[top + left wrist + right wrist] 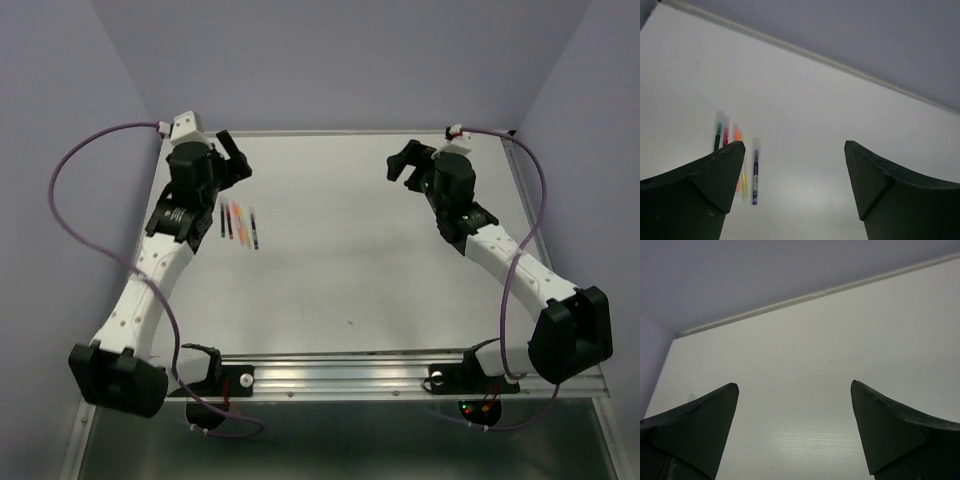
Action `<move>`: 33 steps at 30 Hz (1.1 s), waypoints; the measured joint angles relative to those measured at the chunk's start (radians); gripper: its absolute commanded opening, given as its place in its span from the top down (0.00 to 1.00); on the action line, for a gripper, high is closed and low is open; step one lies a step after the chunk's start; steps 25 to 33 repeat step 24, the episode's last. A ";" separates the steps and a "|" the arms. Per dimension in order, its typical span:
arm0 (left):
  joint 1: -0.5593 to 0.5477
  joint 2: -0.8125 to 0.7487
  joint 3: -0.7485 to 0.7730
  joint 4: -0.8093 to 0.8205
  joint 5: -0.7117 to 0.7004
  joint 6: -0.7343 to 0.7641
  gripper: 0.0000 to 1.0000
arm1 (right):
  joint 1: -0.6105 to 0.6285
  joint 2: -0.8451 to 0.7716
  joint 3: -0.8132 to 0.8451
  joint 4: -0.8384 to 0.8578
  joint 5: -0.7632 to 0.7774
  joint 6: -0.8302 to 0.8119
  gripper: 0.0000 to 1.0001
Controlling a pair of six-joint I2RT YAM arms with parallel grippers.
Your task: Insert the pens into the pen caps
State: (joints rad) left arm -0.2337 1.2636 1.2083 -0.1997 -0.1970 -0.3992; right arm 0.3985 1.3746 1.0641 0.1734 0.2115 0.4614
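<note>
Several pens lie side by side on the white table, just right of my left arm. In the left wrist view they show as a green pen, a red pen, an orange pen, a yellow pen and a dark blue pen. A pale translucent pen cap lies at the blue pen's far end; similar faint caps sit at the other pens' far ends. My left gripper is open and empty, above the table beyond the pens. My right gripper is open and empty at the far right.
The table's far edge meets the lilac wall. A metal rail runs along the near edge between the arm bases. Purple cables loop beside both arms.
</note>
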 measured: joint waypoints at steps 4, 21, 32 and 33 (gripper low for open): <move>0.000 -0.212 -0.062 0.063 -0.053 -0.008 0.01 | -0.046 -0.106 -0.106 -0.068 0.155 0.017 0.00; 0.000 -0.389 -0.307 0.097 -0.290 -0.164 0.01 | -0.057 -0.555 -0.381 -0.345 0.520 0.033 0.00; 0.000 -0.405 -0.318 0.108 -0.290 -0.176 0.01 | -0.057 -0.572 -0.381 -0.368 0.531 0.032 0.00; 0.000 -0.405 -0.318 0.108 -0.290 -0.176 0.01 | -0.057 -0.572 -0.381 -0.368 0.531 0.032 0.00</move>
